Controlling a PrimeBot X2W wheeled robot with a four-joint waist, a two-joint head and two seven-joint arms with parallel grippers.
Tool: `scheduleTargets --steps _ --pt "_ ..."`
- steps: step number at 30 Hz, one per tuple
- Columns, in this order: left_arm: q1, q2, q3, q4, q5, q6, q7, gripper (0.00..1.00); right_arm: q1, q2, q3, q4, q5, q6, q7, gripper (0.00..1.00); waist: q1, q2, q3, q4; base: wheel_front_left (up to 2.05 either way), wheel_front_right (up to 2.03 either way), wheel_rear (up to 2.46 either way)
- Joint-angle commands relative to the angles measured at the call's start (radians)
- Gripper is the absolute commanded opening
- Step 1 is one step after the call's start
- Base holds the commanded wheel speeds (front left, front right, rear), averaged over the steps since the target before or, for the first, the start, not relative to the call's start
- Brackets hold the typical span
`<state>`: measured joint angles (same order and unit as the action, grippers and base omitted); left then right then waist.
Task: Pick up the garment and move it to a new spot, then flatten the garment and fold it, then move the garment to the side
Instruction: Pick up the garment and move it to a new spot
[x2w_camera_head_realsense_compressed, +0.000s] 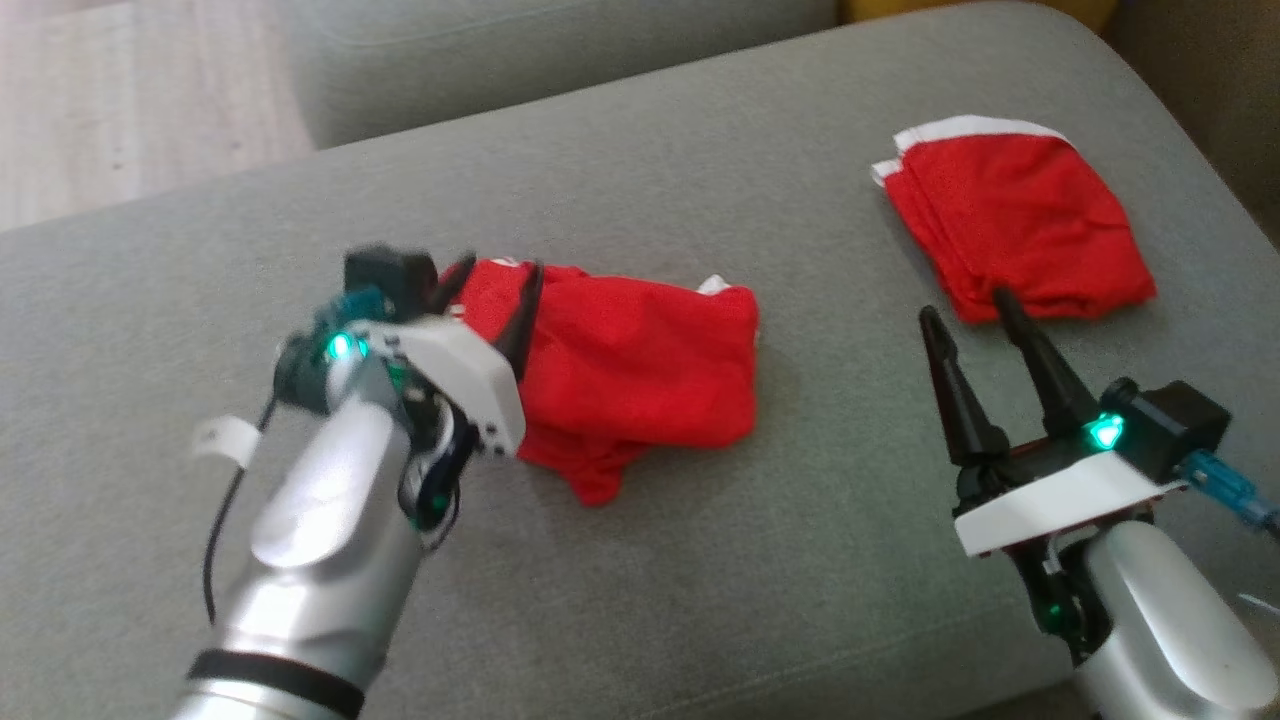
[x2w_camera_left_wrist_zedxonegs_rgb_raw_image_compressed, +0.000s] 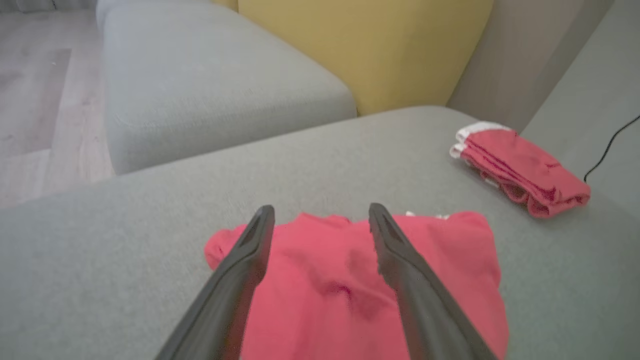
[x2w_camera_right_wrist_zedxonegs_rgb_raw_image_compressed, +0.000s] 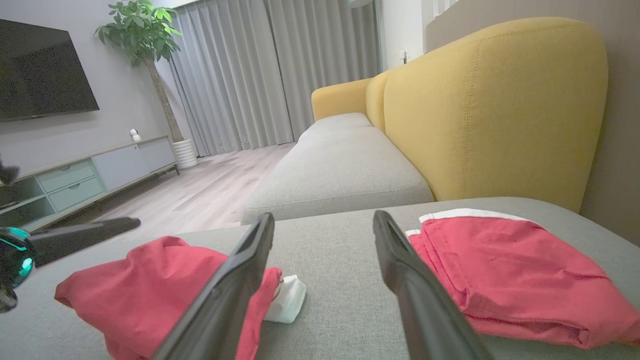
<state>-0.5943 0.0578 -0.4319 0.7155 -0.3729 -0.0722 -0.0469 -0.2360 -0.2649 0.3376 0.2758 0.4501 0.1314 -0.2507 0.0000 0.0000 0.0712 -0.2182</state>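
Observation:
A crumpled red garment (x2w_camera_head_realsense_compressed: 630, 370) with a bit of white trim lies in the middle of the grey seat cushion (x2w_camera_head_realsense_compressed: 700, 560). My left gripper (x2w_camera_head_realsense_compressed: 503, 263) hovers over its left end, open, with nothing between the fingers. The left wrist view shows that gripper (x2w_camera_left_wrist_zedxonegs_rgb_raw_image_compressed: 321, 209) spread above the red garment (x2w_camera_left_wrist_zedxonegs_rgb_raw_image_compressed: 350, 280). My right gripper (x2w_camera_head_realsense_compressed: 964, 305) stands open and empty, its tips just short of a second, folded red garment (x2w_camera_head_realsense_compressed: 1015, 225) at the back right. In the right wrist view that gripper (x2w_camera_right_wrist_zedxonegs_rgb_raw_image_compressed: 324, 216) points between the crumpled garment (x2w_camera_right_wrist_zedxonegs_rgb_raw_image_compressed: 150, 285) and the folded one (x2w_camera_right_wrist_zedxonegs_rgb_raw_image_compressed: 510, 270).
A second grey cushion (x2w_camera_left_wrist_zedxonegs_rgb_raw_image_compressed: 200, 90) and the wooden floor (x2w_camera_head_realsense_compressed: 120, 100) lie beyond the cushion's far-left edge. A yellow backrest (x2w_camera_right_wrist_zedxonegs_rgb_raw_image_compressed: 500, 110) rises behind. A black cable (x2w_camera_left_wrist_zedxonegs_rgb_raw_image_compressed: 610, 145) trails near the folded garment. Bare cushion lies in front of both garments.

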Motion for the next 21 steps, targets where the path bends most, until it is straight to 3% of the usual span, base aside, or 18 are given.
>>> scheduleTargets --steps 1,6,11,17,21 --pt "-0.065 0.034 0.043 -0.061 -0.005 -0.006 -0.016 1.00 -0.026 -0.015 -0.001 -0.033 -0.001 -0.001 -0.011 1.00 0.0000 0.0000 -0.016 0.026 0.00 0.00 0.00" --pt "-0.028 0.105 0.081 -0.220 -0.002 0.032 -0.038 1.00 -0.001 -0.017 -0.018 -0.045 -0.009 -0.001 -0.011 1.00 0.0000 0.0000 -0.034 0.070 0.00 0.00 0.00" --pt "0.119 0.169 0.135 -0.414 0.008 0.121 -0.078 1.00 0.024 -0.018 -0.025 -0.058 -0.014 -0.001 -0.011 1.00 0.0000 0.0000 -0.039 0.105 0.00 0.00 0.00" --pt "0.356 0.186 0.185 -0.574 0.030 0.242 -0.161 1.00 0.067 -0.024 -0.049 -0.082 -0.017 -0.001 -0.011 1.00 0.0000 0.0000 -0.042 0.138 0.00 0.00 0.00" --pt "0.451 0.171 0.201 -0.620 0.033 0.279 -0.191 1.00 0.084 -0.030 -0.056 -0.086 -0.016 -0.001 -0.011 1.00 0.0000 0.0000 -0.046 0.148 0.00 0.00 0.00"
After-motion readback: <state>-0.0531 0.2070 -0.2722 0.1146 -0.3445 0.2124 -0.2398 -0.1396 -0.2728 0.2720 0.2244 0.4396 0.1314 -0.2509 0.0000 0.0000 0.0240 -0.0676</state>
